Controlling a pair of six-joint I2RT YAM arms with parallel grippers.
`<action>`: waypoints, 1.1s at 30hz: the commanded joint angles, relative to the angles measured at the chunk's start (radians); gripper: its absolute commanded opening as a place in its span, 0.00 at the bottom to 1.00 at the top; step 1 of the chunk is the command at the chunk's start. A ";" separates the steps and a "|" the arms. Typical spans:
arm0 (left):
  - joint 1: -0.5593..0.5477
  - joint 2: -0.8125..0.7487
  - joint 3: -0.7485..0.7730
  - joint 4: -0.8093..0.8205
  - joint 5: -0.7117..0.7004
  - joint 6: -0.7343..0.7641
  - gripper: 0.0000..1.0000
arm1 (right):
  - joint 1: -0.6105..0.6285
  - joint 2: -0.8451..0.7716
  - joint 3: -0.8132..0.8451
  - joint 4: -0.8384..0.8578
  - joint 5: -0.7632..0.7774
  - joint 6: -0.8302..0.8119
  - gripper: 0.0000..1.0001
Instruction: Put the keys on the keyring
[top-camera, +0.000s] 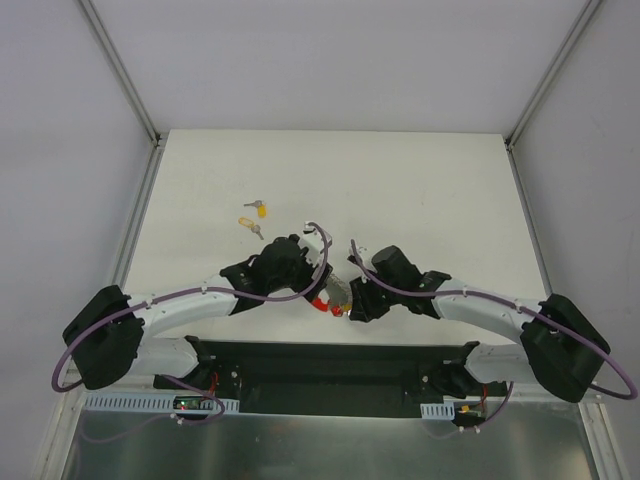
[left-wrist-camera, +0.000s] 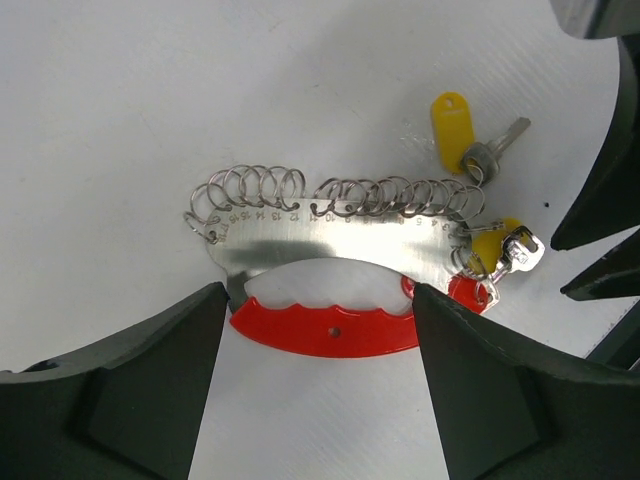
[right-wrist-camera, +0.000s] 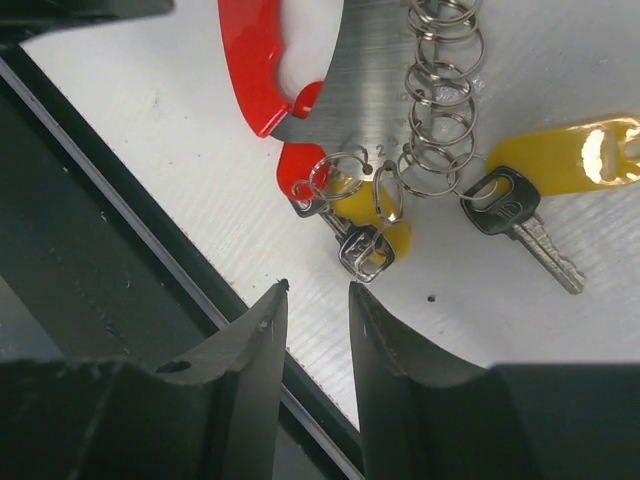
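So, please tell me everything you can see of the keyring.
The keyring is a curved, brushed silver metal plate with small engraved numbers and a row of wire rings along its outer edge. A glossy red grip with a scalloped edge and a small hole lines its inner curve. It lies flat on the white table, with yellow-tagged keys at one end.

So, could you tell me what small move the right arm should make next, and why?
Probably ease the right fingers forward onto the yellow-tagged key at the end of the keyring: they stand slightly apart, empty, just short of it, while the left fingers straddle the red handle.
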 joint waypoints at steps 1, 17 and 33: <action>-0.007 0.044 0.065 0.036 0.088 0.016 0.75 | -0.007 -0.091 0.002 -0.058 0.032 -0.028 0.34; -0.174 0.323 0.344 -0.122 0.002 0.111 0.58 | -0.214 -0.470 -0.104 -0.222 0.736 0.171 0.72; -0.260 0.583 0.645 -0.441 -0.134 0.125 0.29 | -0.225 -0.495 -0.133 -0.221 0.796 0.161 0.81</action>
